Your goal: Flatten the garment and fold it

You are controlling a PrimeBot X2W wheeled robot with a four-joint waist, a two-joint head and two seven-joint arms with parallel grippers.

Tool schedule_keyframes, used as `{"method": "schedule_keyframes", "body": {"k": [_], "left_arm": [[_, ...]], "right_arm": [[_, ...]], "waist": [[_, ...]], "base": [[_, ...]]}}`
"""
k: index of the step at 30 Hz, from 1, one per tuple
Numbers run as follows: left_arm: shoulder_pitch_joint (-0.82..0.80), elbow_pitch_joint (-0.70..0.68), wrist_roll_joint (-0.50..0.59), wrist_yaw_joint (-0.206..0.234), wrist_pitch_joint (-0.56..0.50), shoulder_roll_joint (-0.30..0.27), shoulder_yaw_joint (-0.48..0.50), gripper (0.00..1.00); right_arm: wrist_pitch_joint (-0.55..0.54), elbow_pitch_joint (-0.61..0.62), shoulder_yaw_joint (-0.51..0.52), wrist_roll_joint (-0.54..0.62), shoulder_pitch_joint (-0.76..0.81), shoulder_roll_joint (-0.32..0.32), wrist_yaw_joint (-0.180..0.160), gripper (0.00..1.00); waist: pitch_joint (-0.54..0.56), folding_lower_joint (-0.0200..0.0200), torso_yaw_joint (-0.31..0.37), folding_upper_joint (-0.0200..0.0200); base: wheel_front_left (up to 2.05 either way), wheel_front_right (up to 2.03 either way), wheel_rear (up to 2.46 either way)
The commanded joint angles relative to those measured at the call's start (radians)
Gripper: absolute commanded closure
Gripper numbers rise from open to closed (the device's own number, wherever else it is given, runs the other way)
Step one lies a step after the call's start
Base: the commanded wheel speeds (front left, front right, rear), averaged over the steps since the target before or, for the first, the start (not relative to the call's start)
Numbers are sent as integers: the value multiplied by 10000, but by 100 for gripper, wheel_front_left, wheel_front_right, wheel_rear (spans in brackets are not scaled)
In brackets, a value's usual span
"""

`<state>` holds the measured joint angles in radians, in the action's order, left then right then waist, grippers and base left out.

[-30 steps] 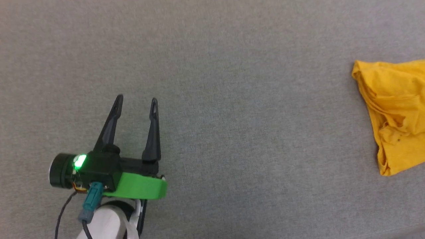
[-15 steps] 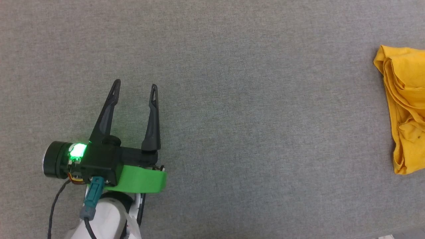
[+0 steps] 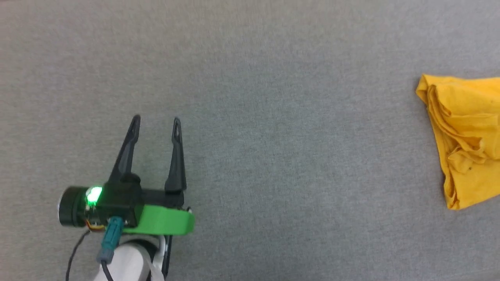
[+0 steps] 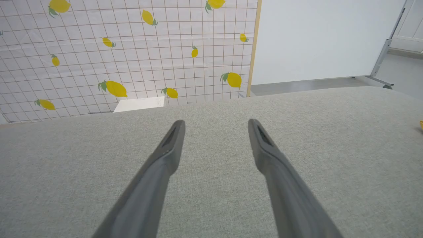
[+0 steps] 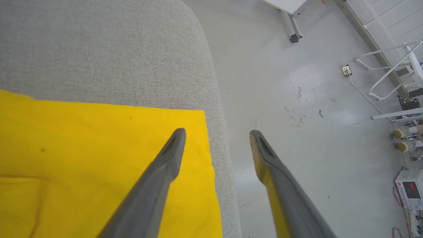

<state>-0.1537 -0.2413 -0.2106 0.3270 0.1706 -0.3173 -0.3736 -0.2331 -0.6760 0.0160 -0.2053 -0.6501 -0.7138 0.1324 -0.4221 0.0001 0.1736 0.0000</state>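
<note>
The garment [image 3: 465, 144] is nowhere near folded, I'd say. It lies on the grey desk [image 3: 273, 117], out at the desk's right end, and only plain yellow cloth is facing up. The side of it that faces the middle of the desk is bunched into wrinkled, overlapping layers, so flattening looks at best half done. Down at the desk's rounded corner it's a different story: a stretch of the shirt [image 5: 82, 148] lies fairly smooth there, with a straight hem running right up to the desk's edge and the pale floor [image 5: 297, 99] beyond. So my read is that one corner is spread, the rest needs pulling out flat, and every fold has yet to be made.

Now the arms. The right pincer [image 5: 217, 132] is spread wide with nothing between its fingers. One finger hangs over that smooth corner of cloth, and the other reaches past the desk's edge, over the floor. Whether the near finger brushes the fabric, I can't tell.

The left pincer [image 3: 156, 118] is wide open too, and empty. It's over the bare left part of the desk, well apart from the shirt, with a long run of grey desk between them. From its own camera the left pincer [image 4: 215, 123] points across bare fabric toward the desk's far edge.
</note>
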Motion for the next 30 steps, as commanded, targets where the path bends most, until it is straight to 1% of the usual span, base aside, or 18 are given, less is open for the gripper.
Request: {"method": "schedule_keyframes", "body": {"k": [1,5,9,14,18,22,23,24,30], "left_arm": [[222,87,-63,43,97,-19,18,0],[693,286,-369,20,190,-9,60,0],[1045,360,-649,-33,263,7,94,0],[1366,528,-953,-146,367,51,86,0],[1742,664,-1158,-195,470,46,116,0],[2131,834,-1325,-253,572,30,133,0],[2304,956,-1397,-297,629,35,135,0],[2395,1032,-1449,-322,662,64,134,0],[2766,1542,-1579,-507,813,237,62,0]], "right_arm": [[149,220,171,-144,374,335,-17,0],[391,1315,735,-310,1424,1213,-17,0],[634,2954,1279,-397,2608,2108,-17,0],[1170,5155,1810,41,4018,3308,-17,0],[1488,6554,2020,593,5124,4335,-17,0],[1746,7410,2085,1120,6069,5109,-17,0],[1941,7700,2050,1407,6478,5418,-17,0],[2050,7801,1995,1579,6708,5581,-17,0],[2601,7759,1924,2229,7762,6332,-17,0]], "waist": [[1036,-1,-229,0],[1875,-1,-412,0],[2480,-1,-632,0],[3124,-1,-878,0],[3560,-1,-1021,0],[3855,-1,-1153,0],[3957,-1,-1209,0],[4006,-1,-1234,0],[4175,-1,-1364,0]], "base": [[0,0,0],[0,0,0],[0,0,0],[0,0,0],[0,0,0],[0,0,0],[0,0,0],[0,0,0],[0,0,0]]}}
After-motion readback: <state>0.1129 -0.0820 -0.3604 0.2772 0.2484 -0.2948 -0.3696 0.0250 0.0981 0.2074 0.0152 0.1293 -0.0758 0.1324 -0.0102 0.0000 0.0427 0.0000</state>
